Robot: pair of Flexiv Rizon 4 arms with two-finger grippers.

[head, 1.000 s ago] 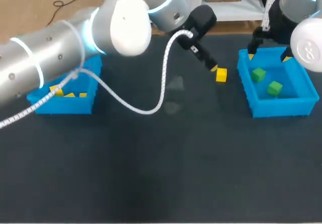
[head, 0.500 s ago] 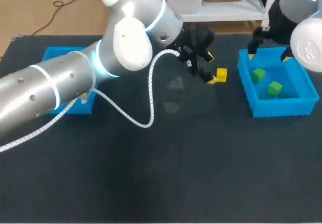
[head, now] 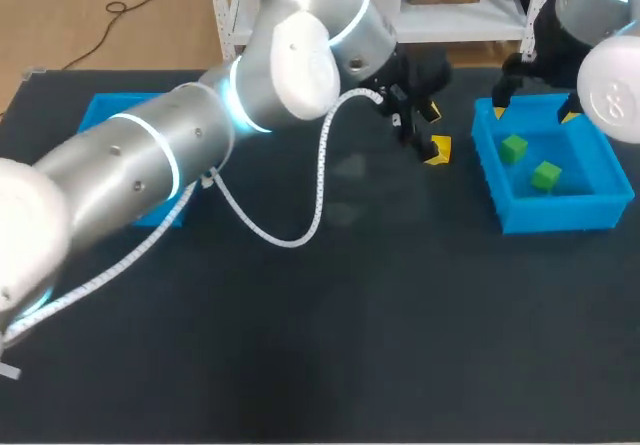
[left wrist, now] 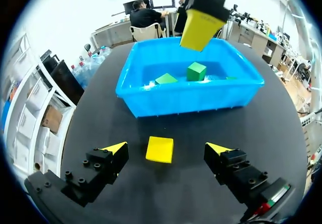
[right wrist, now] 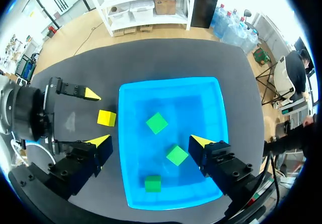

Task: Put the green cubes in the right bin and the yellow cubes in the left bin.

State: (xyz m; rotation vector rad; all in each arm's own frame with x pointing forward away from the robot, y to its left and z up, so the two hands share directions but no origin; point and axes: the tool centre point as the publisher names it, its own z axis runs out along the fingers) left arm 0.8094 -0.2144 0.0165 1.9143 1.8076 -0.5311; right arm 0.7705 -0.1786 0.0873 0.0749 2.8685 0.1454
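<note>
The left gripper [left wrist: 166, 149] has swung further right, and the yellow cube [left wrist: 160, 149] now lies on the table [head: 320, 345] between its wide-open fingers, untouched, beside the right bin [left wrist: 151, 100]. The right gripper [right wrist: 150, 141] stays above that bin, also wide open.

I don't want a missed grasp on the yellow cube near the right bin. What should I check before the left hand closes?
1. Left hand open: ok.
2. Yellow cube between its fingers: ok.
3. Cube apart from the right bin: ok.
4. Hand low enough to grip the cube: cannot tell.
5. Right hand out of the way, over the right bin: ok.
6. Left bin unobstructed: cannot tell, the left arm hides most of it.
</note>
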